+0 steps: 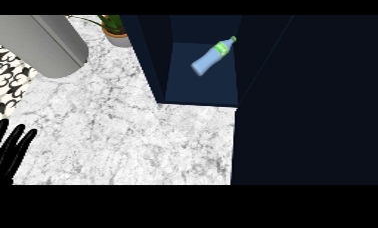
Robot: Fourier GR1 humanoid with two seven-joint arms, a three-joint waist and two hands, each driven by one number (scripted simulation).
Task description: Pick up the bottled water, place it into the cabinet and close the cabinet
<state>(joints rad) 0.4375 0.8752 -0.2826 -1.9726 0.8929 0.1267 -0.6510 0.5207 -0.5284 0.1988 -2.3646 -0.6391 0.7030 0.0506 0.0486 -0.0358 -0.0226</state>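
The water bottle [213, 58], pale blue with a green label and cap, lies tilted on the floor of the dark navy cabinet [201, 94], cap toward the back right. The cabinet's front stands open toward me. A broad dark panel [310, 107], apparently the cabinet's door or side, fills the right of the view. My left hand [15, 147] rests at the lower left edge with its fingers straight and pointing up, holding nothing, far from the bottle. My right hand does not show.
A thick grey cylinder [50, 42] lies at the upper left of the white marble counter [133, 132]. A potted plant [117, 33] stands behind it, beside the cabinet's left wall. A black-and-white patterned surface [11, 79] runs along the left edge.
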